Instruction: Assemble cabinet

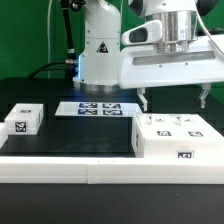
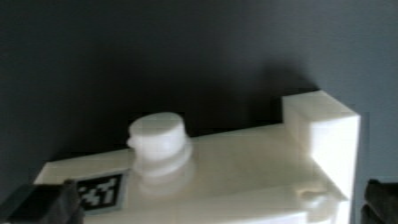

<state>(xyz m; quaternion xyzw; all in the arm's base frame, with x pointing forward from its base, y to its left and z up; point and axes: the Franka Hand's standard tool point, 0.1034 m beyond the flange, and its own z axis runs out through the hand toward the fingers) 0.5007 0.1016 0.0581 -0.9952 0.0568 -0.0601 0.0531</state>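
Observation:
The cabinet (image 1: pixel 175 137), a large white box with black-and-white tags on its top and front, lies on the black table at the exterior view's right. My gripper (image 1: pixel 176 103) hangs just above it, open wide, one finger over each end, holding nothing. In the wrist view the cabinet (image 2: pixel 231 175) fills the near part of the picture. It shows a round white peg (image 2: pixel 157 145), a tag (image 2: pixel 98 190) and a raised corner post (image 2: pixel 324 125). My gripper (image 2: pixel 210 208) straddles it, and the dark fingertips (image 2: pixel 45 205) show only at the picture's edges.
A small white tagged block (image 1: pixel 22 119) sits at the exterior view's left. The marker board (image 1: pixel 95 108) lies flat near the robot's base (image 1: pixel 100 55). A long low white rail (image 1: pixel 100 170) edges the table's front.

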